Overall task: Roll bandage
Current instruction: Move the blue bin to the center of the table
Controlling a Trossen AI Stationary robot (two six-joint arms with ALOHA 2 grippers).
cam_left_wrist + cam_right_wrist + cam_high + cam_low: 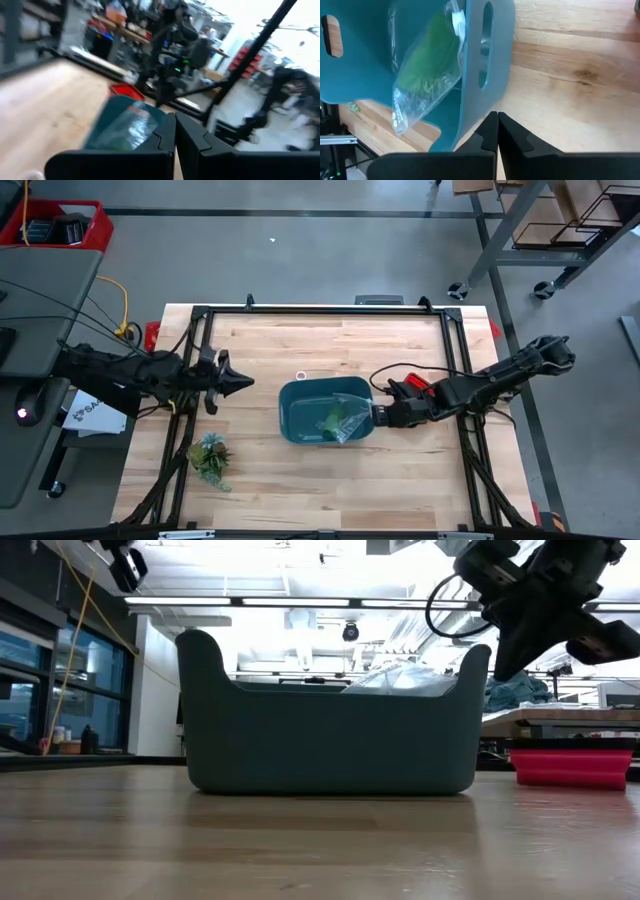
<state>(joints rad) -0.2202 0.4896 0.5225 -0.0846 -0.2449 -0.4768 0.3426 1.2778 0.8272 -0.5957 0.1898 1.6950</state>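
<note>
Right wrist view: closed, empty fingers [497, 131]

Bin [300, 420] at table [400, 350] centre, holding a bagged bandage [335, 422]. Plant [210, 457] near the table's left front. Left gripper [240, 382] left of the bin, right gripper [376, 416] beside its right wall.
</note>
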